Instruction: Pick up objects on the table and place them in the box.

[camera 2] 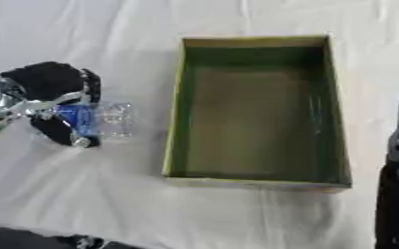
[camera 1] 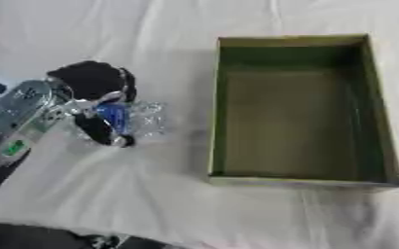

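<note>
**Left hand on the bottle, box beside it**

Your left hand (camera 1: 92,97) has its fingers and thumb curled round a clear bottle (camera 1: 139,119) with a blue label, down at the white cloth (camera 1: 152,194), left of the box (camera 1: 216,107). The green box is open. Only your right arm shows, at the right eye view's right edge; its hand is out of sight.

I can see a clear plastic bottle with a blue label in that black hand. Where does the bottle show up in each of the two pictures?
Left eye view: the bottle lies left of centre, in the left hand, left of the box.
Right eye view: it sits nearer the left edge.
Shared landmark: the green box; the bottle is just off its left wall in both.
</note>
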You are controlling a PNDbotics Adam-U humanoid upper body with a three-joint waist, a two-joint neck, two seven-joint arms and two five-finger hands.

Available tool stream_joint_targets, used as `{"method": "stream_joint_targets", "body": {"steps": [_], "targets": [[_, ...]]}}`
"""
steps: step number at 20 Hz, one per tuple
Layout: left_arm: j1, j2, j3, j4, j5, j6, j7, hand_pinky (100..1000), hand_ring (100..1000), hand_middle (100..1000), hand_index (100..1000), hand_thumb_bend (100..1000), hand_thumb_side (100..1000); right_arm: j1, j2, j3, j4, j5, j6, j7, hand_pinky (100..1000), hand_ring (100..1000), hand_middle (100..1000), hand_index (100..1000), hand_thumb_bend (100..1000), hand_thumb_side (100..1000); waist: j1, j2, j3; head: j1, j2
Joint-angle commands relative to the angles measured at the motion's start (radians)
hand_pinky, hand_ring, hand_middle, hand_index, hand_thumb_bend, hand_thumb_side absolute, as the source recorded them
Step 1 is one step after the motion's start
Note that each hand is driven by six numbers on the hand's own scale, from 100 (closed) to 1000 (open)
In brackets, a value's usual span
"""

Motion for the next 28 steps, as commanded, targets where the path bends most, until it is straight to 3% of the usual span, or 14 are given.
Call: {"method": "stream_joint_targets", "body": {"steps": [1, 3, 15, 20, 23, 24, 25, 28], "targets": [[-0.009, 0.018, 0.013, -0.010, -0.007, 0.032, 0.025, 100, 226, 539, 405, 122, 133, -0.018, 0.000, -0.002, -0.013, 0.001, 0.000, -0.002, 680, 777, 852, 914, 100, 1000, -0.003, -0.020, 0.003, -0.007, -0.003], [-0.010, 0.017, 0.012, -0.013, -0.014, 0.045, 0.045, 100, 202, 521, 382, 100, 131, -0.019, 0.000, -0.002, -0.013, 0.001, 0.000, -0.001, 679, 775, 851, 914, 100, 1000, -0.003, -0.019, 0.003, -0.007, -0.002], [-0.010, 0.020, 0.009, -0.026, -0.028, 0.051, 0.131, 100, 170, 501, 366, 160, 110, -0.015, -0.001, 0.000, -0.013, 0.002, 0.006, 0.005, 671, 768, 843, 914, 100, 1000, -0.001, -0.022, 0.002, -0.012, -0.001], [-0.014, 0.064, 0.024, -0.038, -0.023, 0.055, 0.140, 100, 173, 498, 369, 204, 100, -0.002, -0.005, 0.002, -0.013, 0.004, 0.013, 0.007, 669, 767, 842, 913, 100, 1000, 0.010, -0.034, 0.000, -0.020, 0.000], [-0.022, 0.104, 0.051, -0.066, 0.023, 0.072, 0.138, 100, 175, 496, 370, 167, 107, 0.010, -0.008, 0.002, -0.013, 0.006, 0.020, 0.008, 668, 766, 841, 913, 100, 1000, 0.018, -0.044, 0.005, -0.029, 0.001], [-0.024, 0.116, 0.060, -0.077, 0.045, 0.080, 0.136, 100, 176, 495, 369, 100, 193, 0.013, -0.008, 0.003, -0.013, 0.006, 0.022, 0.009, 667, 766, 841, 913, 100, 1000, 0.020, -0.046, 0.006, -0.031, 0.000], [-0.028, 0.130, 0.071, -0.089, 0.064, 0.088, 0.135, 100, 176, 492, 370, 175, 102, 0.018, -0.009, 0.004, -0.013, 0.006, 0.024, 0.010, 667, 766, 841, 913, 100, 1000, 0.022, -0.050, 0.009, -0.034, 0.000], [-0.039, 0.165, 0.098, -0.120, 0.096, 0.108, 0.126, 100, 179, 488, 373, 212, 100, 0.030, -0.010, 0.006, -0.013, 0.006, 0.030, 0.013, 667, 766, 841, 913, 100, 1000, 0.028, -0.060, 0.015, -0.043, -0.001]]}}
